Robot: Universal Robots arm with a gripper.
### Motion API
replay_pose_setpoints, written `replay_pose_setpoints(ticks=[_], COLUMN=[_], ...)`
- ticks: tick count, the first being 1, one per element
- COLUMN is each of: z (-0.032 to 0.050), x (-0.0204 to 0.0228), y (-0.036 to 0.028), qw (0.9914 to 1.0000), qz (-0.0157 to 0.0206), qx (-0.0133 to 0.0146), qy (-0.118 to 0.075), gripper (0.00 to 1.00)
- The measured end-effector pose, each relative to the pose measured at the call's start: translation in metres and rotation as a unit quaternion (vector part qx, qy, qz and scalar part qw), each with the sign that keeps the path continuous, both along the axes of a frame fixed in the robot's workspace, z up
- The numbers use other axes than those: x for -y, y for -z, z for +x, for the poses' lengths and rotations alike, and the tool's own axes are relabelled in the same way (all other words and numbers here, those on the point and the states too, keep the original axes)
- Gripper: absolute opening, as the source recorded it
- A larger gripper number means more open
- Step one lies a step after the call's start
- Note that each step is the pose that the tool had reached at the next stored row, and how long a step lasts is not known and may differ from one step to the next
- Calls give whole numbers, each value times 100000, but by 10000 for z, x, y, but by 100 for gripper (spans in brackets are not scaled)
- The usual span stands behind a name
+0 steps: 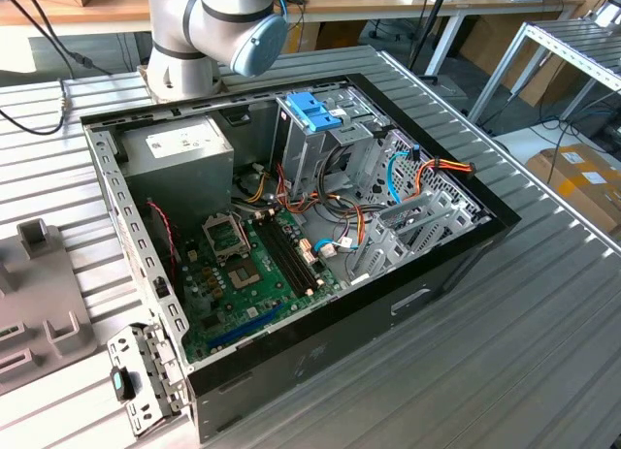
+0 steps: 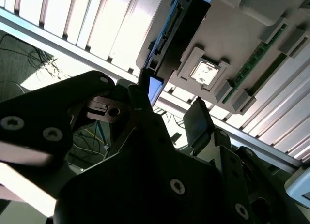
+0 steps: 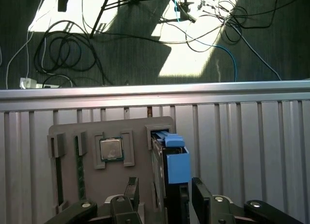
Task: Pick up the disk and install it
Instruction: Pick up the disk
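Jaws of the gripper (image 3: 164, 184) spread, 2 black fingers (image 3: 131, 187) flanking, not pinching, the upright disk (image 3: 175, 163): boxy blue plastic rails, dark metal, slotted in a matte grey tray (image 3: 138, 129).

— How much of the disk (image 3: 175, 163) shows in the first wrist view?
— One end, standing in the grey fixture (image 3: 68, 129). The rest runs out of view between the gripper (image 3: 164, 181) fingers (image 3: 199, 192), themselves cut off.
— Do they touch it?
— Can't tell on the blue-rail side.
— The second wrist view?
— The gripper's dark body covers much of the scene; the disk is edge-on, in shadow.
— The exterior view?
— The arm (image 1: 213, 27) is cut off above its lower joints, and the fixture on the table (image 1: 543, 352) is cropped at the exterior view's left.
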State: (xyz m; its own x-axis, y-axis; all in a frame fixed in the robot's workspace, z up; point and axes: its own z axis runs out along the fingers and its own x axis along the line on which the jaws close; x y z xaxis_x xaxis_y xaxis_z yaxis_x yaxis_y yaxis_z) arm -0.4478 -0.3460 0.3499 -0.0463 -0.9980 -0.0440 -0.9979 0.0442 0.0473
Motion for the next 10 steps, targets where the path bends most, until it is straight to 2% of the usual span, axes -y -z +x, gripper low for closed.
replay_pose_setpoints(ticks=[10], z=[0], x=[0], y=[18], qw=[100000], qz=[0], qx=[-3], qy=[1], gripper=[56])
